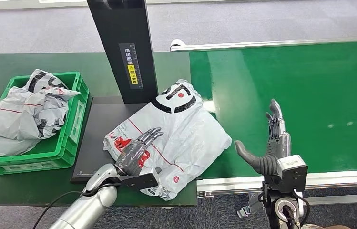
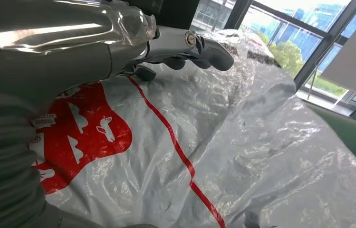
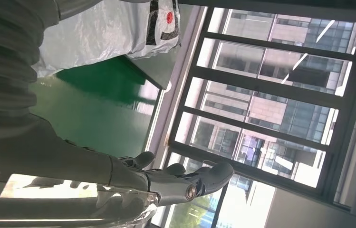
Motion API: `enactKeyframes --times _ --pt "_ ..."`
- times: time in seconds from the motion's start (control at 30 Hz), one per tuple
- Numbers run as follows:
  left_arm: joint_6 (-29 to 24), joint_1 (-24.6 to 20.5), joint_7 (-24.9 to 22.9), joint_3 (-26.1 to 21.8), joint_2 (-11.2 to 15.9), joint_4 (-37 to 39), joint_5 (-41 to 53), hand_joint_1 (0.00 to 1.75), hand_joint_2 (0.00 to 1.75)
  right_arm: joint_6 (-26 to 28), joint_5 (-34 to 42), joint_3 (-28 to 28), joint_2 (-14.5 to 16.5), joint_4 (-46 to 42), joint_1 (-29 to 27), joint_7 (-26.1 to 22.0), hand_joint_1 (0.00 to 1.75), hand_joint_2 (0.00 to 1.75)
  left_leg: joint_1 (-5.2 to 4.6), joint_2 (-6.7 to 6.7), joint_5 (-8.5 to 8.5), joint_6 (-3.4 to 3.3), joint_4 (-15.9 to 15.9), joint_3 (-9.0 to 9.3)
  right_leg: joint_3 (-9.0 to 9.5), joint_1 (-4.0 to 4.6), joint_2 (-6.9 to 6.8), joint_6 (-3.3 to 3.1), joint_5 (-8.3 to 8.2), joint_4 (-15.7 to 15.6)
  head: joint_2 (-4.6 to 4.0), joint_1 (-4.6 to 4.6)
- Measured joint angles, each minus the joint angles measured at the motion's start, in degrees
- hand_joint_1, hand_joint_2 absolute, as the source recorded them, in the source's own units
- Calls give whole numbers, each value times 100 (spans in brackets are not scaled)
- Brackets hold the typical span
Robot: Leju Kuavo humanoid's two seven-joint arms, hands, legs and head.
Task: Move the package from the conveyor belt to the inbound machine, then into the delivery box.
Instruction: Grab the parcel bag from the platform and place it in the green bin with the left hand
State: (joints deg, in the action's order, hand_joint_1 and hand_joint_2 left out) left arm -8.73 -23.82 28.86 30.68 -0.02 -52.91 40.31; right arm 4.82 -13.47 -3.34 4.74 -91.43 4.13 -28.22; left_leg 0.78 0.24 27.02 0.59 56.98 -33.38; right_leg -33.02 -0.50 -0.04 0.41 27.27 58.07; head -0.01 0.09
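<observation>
My left hand point(image 1: 136, 152) rests flat, fingers apart, on the package point(image 1: 186, 129) beside the crate point(image 1: 74, 136) — soft, slick film; pinch an edge.

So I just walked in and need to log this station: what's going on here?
The robot is moving a white plastic mail package that lies partly on the black platform of the inbound machine, with one edge over the green conveyor belt. Its left hand rests flat on top of the package, fingers stretched out. The right hand hovers open above the belt, holding nothing. The green delivery box on the left already holds other grey packages.
</observation>
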Motion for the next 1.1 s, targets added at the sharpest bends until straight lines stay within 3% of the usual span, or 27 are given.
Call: enactKeyframes --times 0.2,0.23,0.33,0.37,0.73,1.1 --pt "-38 -235 7 156 -142 576 167 0 175 -20 18 -16 1 0 12 -10 0 175 -1 -7 -1 -1 0 3 9 -1 -2 0 0 0 0 0" --pt "-53 -283 12 186 -180 691 193 36 175 -24 22 -22 1 0 15 -12 0 175 -1 -10 -1 -2 0 5 12 -1 -4 0 0 -1 0 0" --pt "-103 -418 84 257 -294 1030 203 166 175 -29 41 -38 4 0 19 -17 0 175 -1 -16 -2 -2 0 11 22 -1 -11 0 0 -1 0 1" --pt "-139 -443 137 269 -325 1122 172 174 175 -29 49 -42 5 1 19 -18 0 175 -1 -16 -2 -2 0 13 24 -1 -12 0 0 -1 -1 1" --pt "-540 -420 511 219 -360 1128 -669 175 175 49 129 -46 3 2 -13 -24 0 175 0 -15 -4 -1 0 13 20 0 -11 0 0 1 -1 1" --pt "-896 -279 430 -383 -78 -413 -1136 175 175 181 173 -41 1 2 -53 -25 0 175 0 -14 -4 -1 0 7 14 0 -10 0 0 1 -1 1"
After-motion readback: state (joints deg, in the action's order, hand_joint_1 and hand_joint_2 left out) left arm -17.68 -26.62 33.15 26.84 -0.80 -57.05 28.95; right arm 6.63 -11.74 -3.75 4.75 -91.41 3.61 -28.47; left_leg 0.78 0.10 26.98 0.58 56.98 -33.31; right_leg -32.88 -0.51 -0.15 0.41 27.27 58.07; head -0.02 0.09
